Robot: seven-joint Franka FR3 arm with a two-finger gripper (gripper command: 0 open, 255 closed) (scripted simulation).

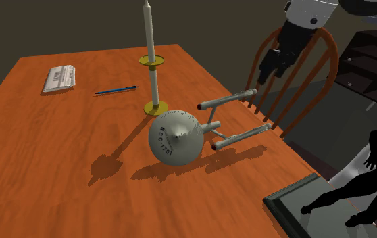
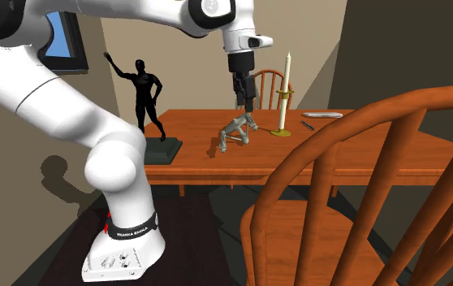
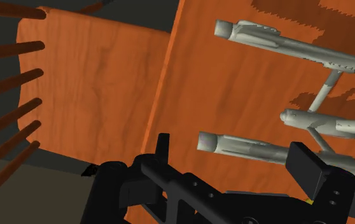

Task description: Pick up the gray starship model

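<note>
Your gripper (image 1: 268, 73), jaws wide apart and empty, hovers above the thin nacelles (image 1: 226, 101) of the starship model (image 1: 204, 128), the end farthest from the candlestick (image 1: 153, 64). Come down off-centre and you would probably clip a nacelle, swinging the model into the candlestick. Model: gray, lettered round saucer (image 1: 176, 137) just beside the candlestick's base.

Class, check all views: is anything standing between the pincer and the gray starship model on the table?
Nothing visible does. The open pincer hangs above the edge of the table, near the tail end of the starship model. The candlestick stands beside the model's disc-shaped front, off that path.
</note>
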